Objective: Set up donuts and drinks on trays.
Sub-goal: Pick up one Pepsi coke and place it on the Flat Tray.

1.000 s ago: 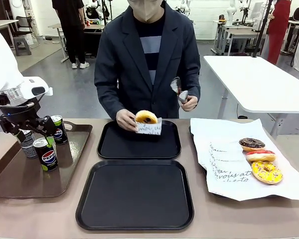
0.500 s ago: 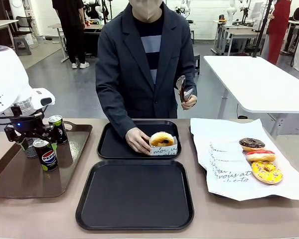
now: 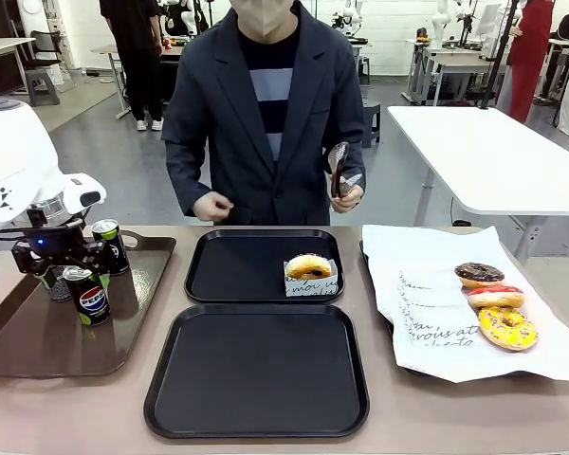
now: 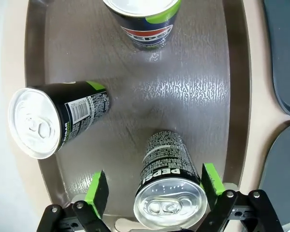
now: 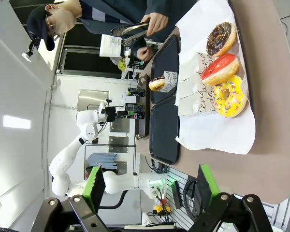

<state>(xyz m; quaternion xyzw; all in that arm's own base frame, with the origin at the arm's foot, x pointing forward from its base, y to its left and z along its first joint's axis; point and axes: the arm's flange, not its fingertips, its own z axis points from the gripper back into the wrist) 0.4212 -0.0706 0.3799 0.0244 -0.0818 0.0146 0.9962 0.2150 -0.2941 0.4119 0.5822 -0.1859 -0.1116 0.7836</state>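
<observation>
My left gripper (image 3: 59, 258) hangs over the brown tray (image 3: 38, 346), open, with its green pads either side of a black Pepsi can (image 4: 168, 193) and a gap on both sides. Two black Pepsi cans (image 3: 92, 296) (image 3: 111, 246) stand close by. A golden donut in a white sleeve (image 3: 310, 270) sits on the far black tray (image 3: 237, 270). The near black tray (image 3: 256, 370) is bare. Chocolate (image 3: 479, 274), pink (image 3: 495, 297) and yellow (image 3: 507, 328) donuts lie on white paper (image 3: 427, 303). My right gripper (image 5: 150, 183) is open and holds nothing.
The person stands at the far side and holds metal tongs (image 3: 339, 169) in one hand, with the other hand drawn back at the waist. The cans stand close together around my left fingers (image 4: 97, 188). A white table (image 3: 484, 152) stands at the back right.
The person set the sleeved donut down on the far tray's right side and pulled the hand back. My left gripper shifted slightly over the cans, staying open.
</observation>
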